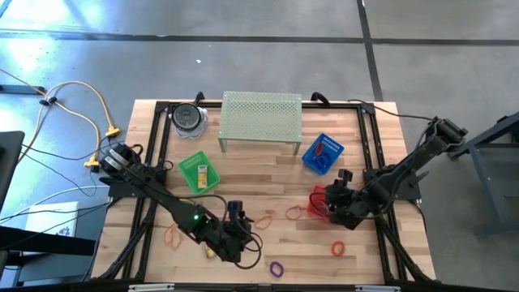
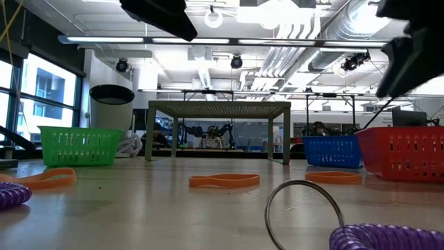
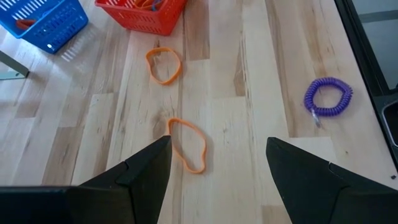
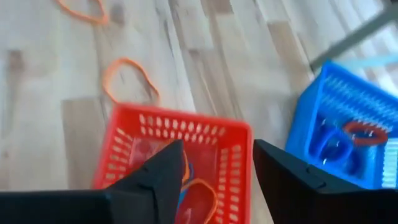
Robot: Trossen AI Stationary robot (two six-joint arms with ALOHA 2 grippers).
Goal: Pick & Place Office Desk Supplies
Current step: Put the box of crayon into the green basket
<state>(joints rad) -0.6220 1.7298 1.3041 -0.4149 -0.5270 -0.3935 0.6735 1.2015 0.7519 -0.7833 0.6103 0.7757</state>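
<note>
Bands: thin orange loops lie flat on the bare wood, one [image 3: 186, 144] directly ahead of the left gripper, another [image 3: 164, 65] farther on toward the red basket; a purple coiled loop [image 3: 328, 96] sits well off to the side.
Bands already sorted: a few loops lie inside the red basket [image 4: 171, 146], and more in the blue basket [image 4: 348, 124] beside it.
Handling: the loops look light, soft and floppy, likely to bend or slide rather than resist; lying flat, they offer little to pinch.
Where to hold: probably across one strand at the narrower end of the loop, one finger inside and one outside, pressed close to the wood.
Left gripper [image 3: 217, 165]: well above the front of the table, jaws spread and empty, the nearest orange loop between and just beyond the fingertips.
Right gripper [image 4: 217, 171]: above the red basket, jaws apart, nothing held.
Other items: green basket [image 1: 198, 172], pale perforated stand [image 1: 261, 116], lidded jar [image 1: 188, 118] at the back.
</note>
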